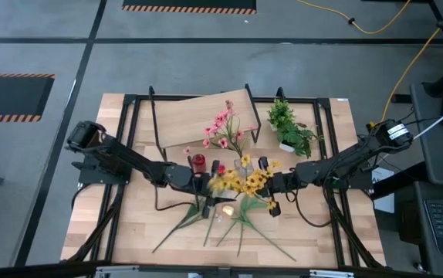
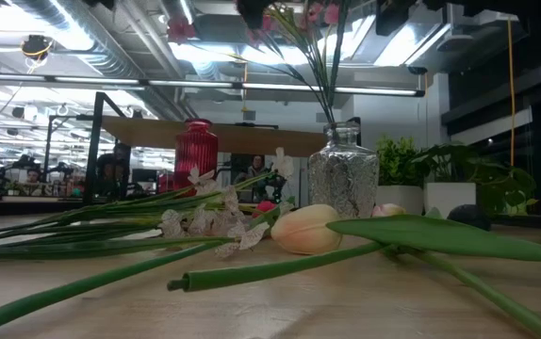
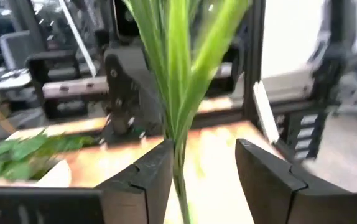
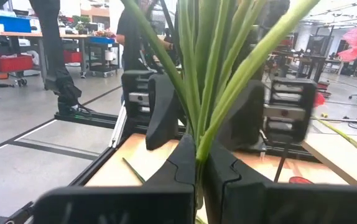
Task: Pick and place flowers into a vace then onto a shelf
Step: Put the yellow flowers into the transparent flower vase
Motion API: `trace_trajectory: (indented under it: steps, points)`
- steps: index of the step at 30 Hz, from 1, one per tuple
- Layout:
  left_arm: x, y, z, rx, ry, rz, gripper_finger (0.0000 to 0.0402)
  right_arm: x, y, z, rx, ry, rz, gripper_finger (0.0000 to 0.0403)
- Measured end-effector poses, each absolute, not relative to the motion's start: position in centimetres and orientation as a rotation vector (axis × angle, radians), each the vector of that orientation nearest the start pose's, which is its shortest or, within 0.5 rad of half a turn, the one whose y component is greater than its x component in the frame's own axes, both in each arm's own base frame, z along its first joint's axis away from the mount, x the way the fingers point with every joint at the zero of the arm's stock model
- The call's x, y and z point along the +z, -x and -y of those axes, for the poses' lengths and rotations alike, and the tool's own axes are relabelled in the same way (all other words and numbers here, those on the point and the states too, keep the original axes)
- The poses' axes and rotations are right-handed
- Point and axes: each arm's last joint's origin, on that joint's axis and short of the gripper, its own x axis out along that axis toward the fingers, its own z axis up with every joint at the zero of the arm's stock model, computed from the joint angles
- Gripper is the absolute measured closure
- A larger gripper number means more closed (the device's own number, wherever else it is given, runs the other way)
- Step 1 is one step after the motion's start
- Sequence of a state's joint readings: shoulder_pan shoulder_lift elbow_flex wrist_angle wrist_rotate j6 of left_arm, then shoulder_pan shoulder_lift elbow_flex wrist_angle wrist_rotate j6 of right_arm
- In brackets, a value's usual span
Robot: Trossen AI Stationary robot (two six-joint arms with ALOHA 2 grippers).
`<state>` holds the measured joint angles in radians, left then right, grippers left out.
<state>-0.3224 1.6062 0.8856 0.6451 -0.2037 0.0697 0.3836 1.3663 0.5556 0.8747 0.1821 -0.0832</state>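
Flowers hang mid-table, light, floppy, thin-stemmed, best pinched low on the stalks. Right gripper is clamped on their stems; left gripper stands wide apart around them, not pinching.

A bushy potted plant stands on the table just right of the wooden shelf.

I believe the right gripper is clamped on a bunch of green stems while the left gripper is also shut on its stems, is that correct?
Only partly. The right gripper is shut on its bunch of green stems, as the right wrist view shows. The left gripper, however, is open: in the left wrist view its fingers stand apart, with leafy green stems passing between them beside one finger.
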Motion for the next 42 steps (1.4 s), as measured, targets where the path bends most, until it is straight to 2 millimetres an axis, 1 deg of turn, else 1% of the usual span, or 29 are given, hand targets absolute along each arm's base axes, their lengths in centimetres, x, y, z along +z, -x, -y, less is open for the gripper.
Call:
trace_trajectory:
  steps: [3,6,10,12,17,20,22,26,30,35,42]
  points:
    - [25.2,-32.2,10.9,-0.077,-0.104,-0.105,0.0236,23.3,-25.6,-9.7,0.198,0.067,0.063,0.0401]
    - [26.1,-31.0,11.5,-0.067,-0.131,-0.129,0.0242,24.0,-24.9,-9.5,0.199,0.069,0.054,0.0401]
    - [26.6,-29.2,12.1,-0.041,-0.182,-0.123,0.0265,25.1,-23.7,-9.0,0.200,0.060,0.031,0.0401]
    - [26.3,-28.2,11.9,-0.002,-0.178,-0.127,0.0283,25.4,-23.2,-8.8,0.191,0.056,0.007,0.0401]
    - [24.6,-25.8,10.7,0.035,-0.121,-0.154,0.0342,25.8,-22.6,-8.3,0.131,0.074,-0.012,0.0401]
    - [23.9,-24.6,10.2,0.039,-0.097,-0.115,0.0381,26.0,-22.4,-8.0,0.066,0.101,-0.011,0.0401]
    - [23.4,-23.8,9.7,0.071,-0.079,-0.080,0.0395,26.4,-22.3,-7.6,0.011,0.110,0.009,0.0401]
    - [22.3,-22.4,8.6,0.137,-0.062,-0.044,0.0399,26.7,-22.4,-6.6,-0.045,0.105,0.024,0.0401]
    - [21.4,-21.7,8.0,0.151,-0.069,-0.059,0.0399,26.7,-22.7,-5.6,-0.087,0.106,0.021,0.0401]
    - [20.9,-21.5,7.9,0.152,-0.055,-0.071,0.0399,26.8,-22.9,-4.5,-0.136,0.106,0.020,0.0401]
    - [20.9,-21.5,8.0,0.152,-0.050,-0.070,0.0396,26.3,-23.0,-3.4,-0.153,0.118,-0.031,0.0402]
